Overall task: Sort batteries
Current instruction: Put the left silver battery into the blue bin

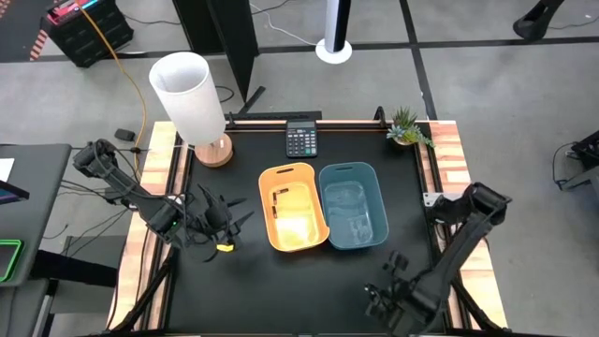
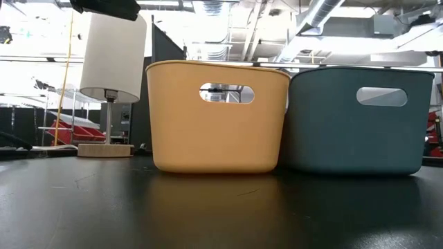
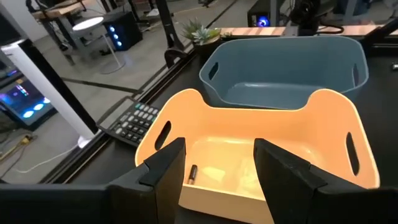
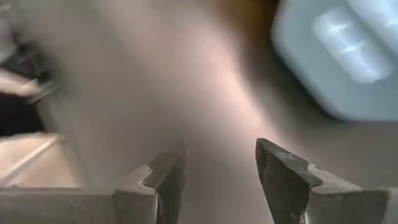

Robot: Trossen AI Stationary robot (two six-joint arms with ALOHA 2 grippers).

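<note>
While the left gripper [image 1: 223,227] hangs over the counter [image 1: 243,300] just beside the orange bin [image 1: 293,208], its two fingers are spread apart with nothing held between them, as is shown plainly in the left wrist view. One dark battery [image 3: 193,173] is seen on the floor of the orange bin, directly ahead of the left gripper and slightly below it, just past the bin's near wall. Its long axis is judged to run roughly along the gripper's line of sight, pointing away from the fingers rather than across them. In the high view a slim dark battery is also made out inside the orange bin, close to the wall nearest the left gripper. No other battery can be picked out with certainty; the pale glints in the blue bin [image 1: 354,206] cannot be identified. The blue bin lies beyond the orange one from the left gripper, touching it or nearly so.

The right gripper [image 1: 391,285] is kept near the counter's front edge, on the far side of both bins from the left gripper, with its fingers parted and empty in the right wrist view. The left arm is judged to be the nearer one to the visible battery, which is reached by a forward and downward move over the bin's wall.
</note>
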